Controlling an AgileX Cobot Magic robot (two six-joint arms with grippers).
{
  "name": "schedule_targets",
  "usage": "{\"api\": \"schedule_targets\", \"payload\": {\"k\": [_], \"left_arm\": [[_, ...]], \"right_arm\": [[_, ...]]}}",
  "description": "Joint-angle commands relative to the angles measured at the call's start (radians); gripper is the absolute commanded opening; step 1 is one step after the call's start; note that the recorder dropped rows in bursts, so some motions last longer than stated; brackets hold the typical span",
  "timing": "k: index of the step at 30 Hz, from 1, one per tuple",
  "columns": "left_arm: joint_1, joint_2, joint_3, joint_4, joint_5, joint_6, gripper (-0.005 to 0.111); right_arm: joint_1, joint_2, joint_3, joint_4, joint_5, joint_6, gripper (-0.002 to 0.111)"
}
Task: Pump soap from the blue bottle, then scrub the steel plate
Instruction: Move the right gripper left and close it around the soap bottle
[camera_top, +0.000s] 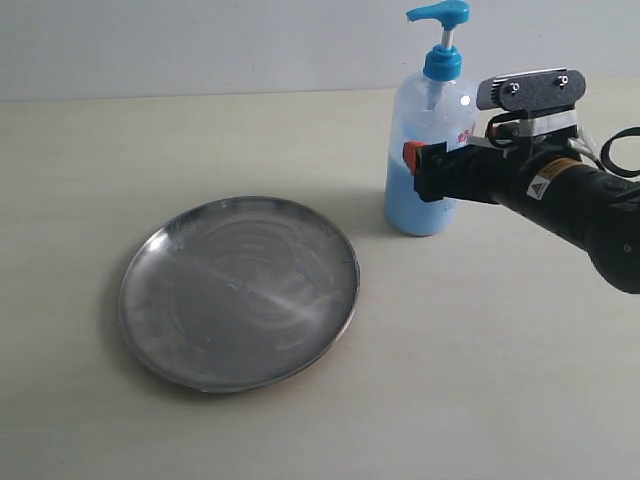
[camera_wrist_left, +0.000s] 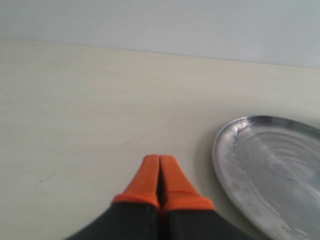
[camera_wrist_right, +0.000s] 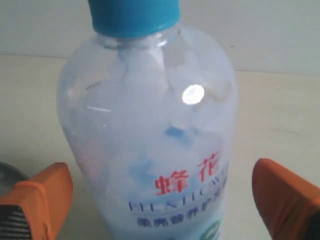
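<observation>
The blue bottle (camera_top: 432, 120) stands upright on the table at the back right, with pale blue soap (camera_top: 416, 208) filling its lower part. My right gripper (camera_top: 428, 172) is open around the bottle's body. In the right wrist view the bottle (camera_wrist_right: 150, 115) fills the space between the orange fingertips (camera_wrist_right: 47, 195), with a gap at each side. The steel plate (camera_top: 240, 290) lies flat to the left of the bottle, smeared and with nothing on it. My left gripper (camera_wrist_left: 160, 167) is shut and holds nothing, above the table well to the left of the plate; the exterior view does not show it.
The pale table top (camera_top: 480, 380) runs back to a light wall (camera_top: 200, 45). The right arm's black body (camera_top: 570, 195) reaches in from the right edge at bottle height.
</observation>
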Motion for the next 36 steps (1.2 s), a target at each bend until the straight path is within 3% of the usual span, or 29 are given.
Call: {"api": "schedule_targets", "payload": {"k": [1,16,19,23,28,29,36], "left_arm": [[-0.006,-0.007,0.003,0.0,-0.01,-0.005,0.0],[-0.006,-0.007,0.003,0.0,-0.01,-0.005,0.0],[-0.006,-0.007,0.003,0.0,-0.01,-0.005,0.0],[-0.006,-0.007,0.003,0.0,-0.01,-0.005,0.0],[-0.006,-0.007,0.003,0.0,-0.01,-0.005,0.0],[-0.006,-0.007,0.003,0.0,-0.01,-0.005,0.0],[-0.006,-0.007,0.003,0.0,-0.01,-0.005,0.0]], "right_arm": [[0.002,0.057,-0.053,0.0,-0.02,0.004,0.093],[0.002,0.237,-0.207,-0.034,-0.108,-0.005,0.093],[0.002,0.256,-0.208,-0.034,-0.149,-0.011,0.089],[0.002,0.27,-0.217,-0.029,-0.155,-0.038,0.06],[0.002,0.274,-0.242,-0.029,-0.125,-0.11,0.005],[0.002,0.274,-0.247,-0.031,-0.121,-0.117,0.0],[0.002,0.257,-0.299,-0.213,-0.108,-0.127,0.0]]}}
